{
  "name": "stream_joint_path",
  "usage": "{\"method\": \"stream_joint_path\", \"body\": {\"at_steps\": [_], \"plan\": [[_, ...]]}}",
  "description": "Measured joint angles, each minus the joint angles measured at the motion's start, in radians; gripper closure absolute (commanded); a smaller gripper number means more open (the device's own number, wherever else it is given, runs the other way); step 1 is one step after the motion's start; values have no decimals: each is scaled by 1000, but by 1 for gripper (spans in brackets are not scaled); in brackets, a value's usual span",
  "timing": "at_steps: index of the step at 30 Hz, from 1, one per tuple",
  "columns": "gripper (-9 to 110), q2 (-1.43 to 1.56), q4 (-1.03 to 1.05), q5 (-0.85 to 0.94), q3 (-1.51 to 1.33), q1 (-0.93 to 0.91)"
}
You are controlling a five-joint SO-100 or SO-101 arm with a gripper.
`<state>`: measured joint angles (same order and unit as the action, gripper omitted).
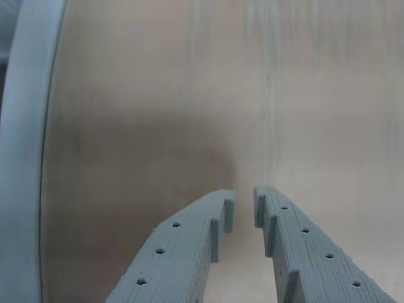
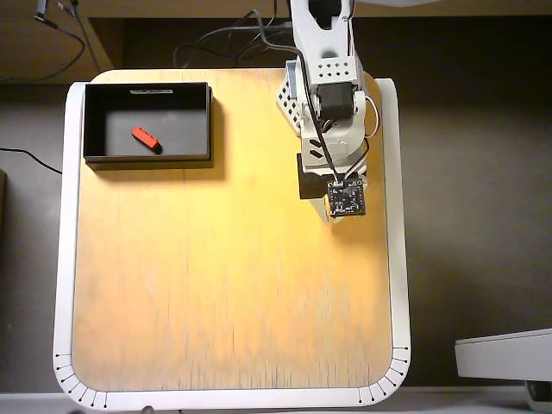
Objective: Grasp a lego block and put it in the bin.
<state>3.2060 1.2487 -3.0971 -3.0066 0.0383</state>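
The red lego block [image 2: 146, 138] lies at a slant on the dark floor of the black bin [image 2: 93, 129], in the table's back left corner in the overhead view. The arm's wrist [image 2: 345, 197] hangs over the back right of the board, well to the right of the bin. In the wrist view my gripper [image 1: 244, 201] is over bare wood. Its two grey fingers stand almost together with only a thin slit between the tips, and nothing is held. Neither the block nor the bin shows in the wrist view.
The wooden board [image 2: 224, 276] has a raised white rim [image 2: 65, 259], which also runs down the left edge of the wrist view as the rim [image 1: 19, 158]. Cables [image 2: 224, 47] lie behind the table near the arm's base.
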Motion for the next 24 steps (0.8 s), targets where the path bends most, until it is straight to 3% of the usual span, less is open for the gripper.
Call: {"method": "stream_joint_path", "body": {"at_steps": [16, 24], "plan": [[101, 0, 77, 236, 0, 0], [101, 0, 78, 268, 0, 0]]}}
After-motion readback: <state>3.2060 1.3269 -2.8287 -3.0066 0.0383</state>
